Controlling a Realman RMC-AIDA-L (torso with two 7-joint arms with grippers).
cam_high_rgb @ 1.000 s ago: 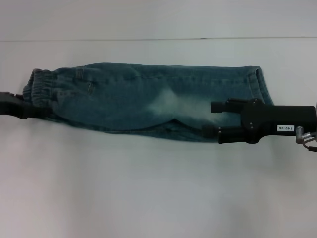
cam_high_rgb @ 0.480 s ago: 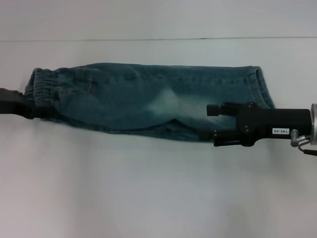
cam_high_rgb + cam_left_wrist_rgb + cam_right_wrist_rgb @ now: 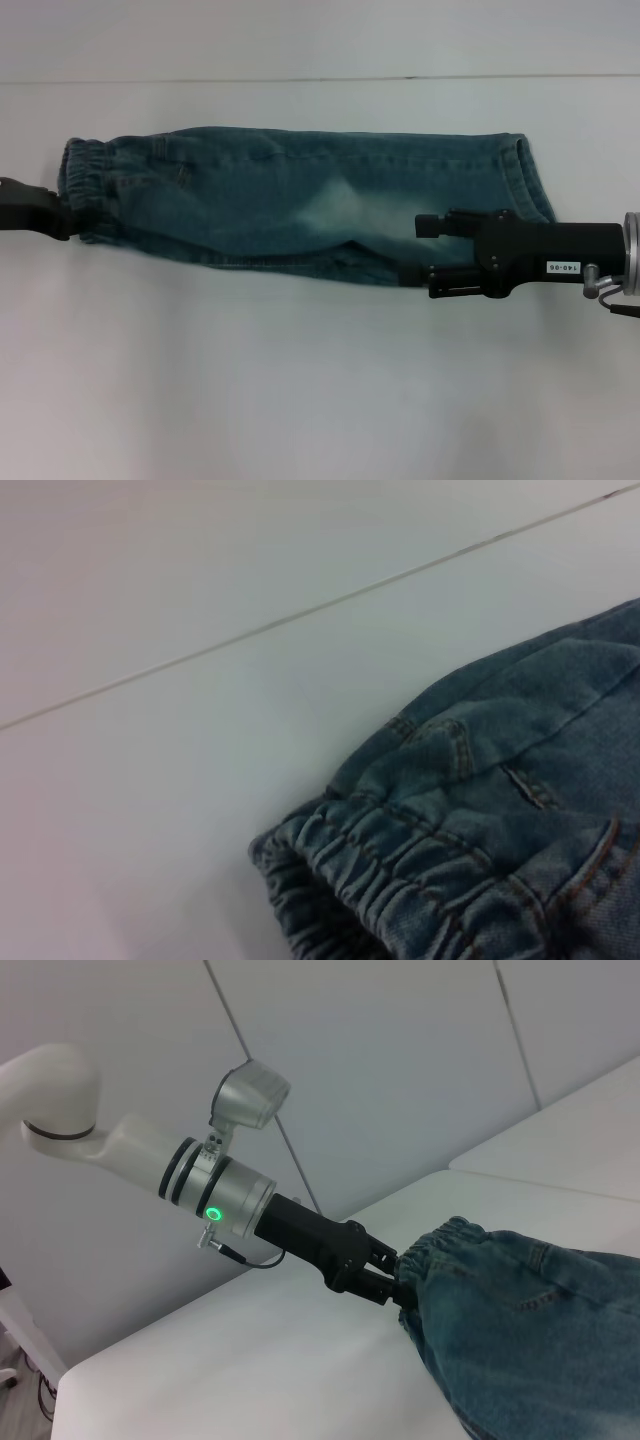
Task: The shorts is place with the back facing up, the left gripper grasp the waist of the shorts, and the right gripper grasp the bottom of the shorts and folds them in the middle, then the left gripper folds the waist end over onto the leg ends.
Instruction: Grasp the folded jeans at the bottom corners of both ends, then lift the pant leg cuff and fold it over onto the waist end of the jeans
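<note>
Faded blue-green denim shorts [image 3: 300, 205] folded lengthwise across the white table [image 3: 300, 380], ruched waist at left, hems at right. Plain black left gripper [image 3: 62, 217] closing on the waistband; labelled black right gripper [image 3: 418, 252] spread over the near hem corner.

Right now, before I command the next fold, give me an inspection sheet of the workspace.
Surface: plain white table.
Job's things: faded blue-green denim shorts already folded lengthwise, lying flat; ruched waist on the left, leg hems on the right.
Clutter: nothing seen.
Grippers: black left gripper at the waist; labelled black right gripper over the hem end, fingers apart.
Cables: thin lead by the left wrist.
Surroundings: white panelled wall.
</note>
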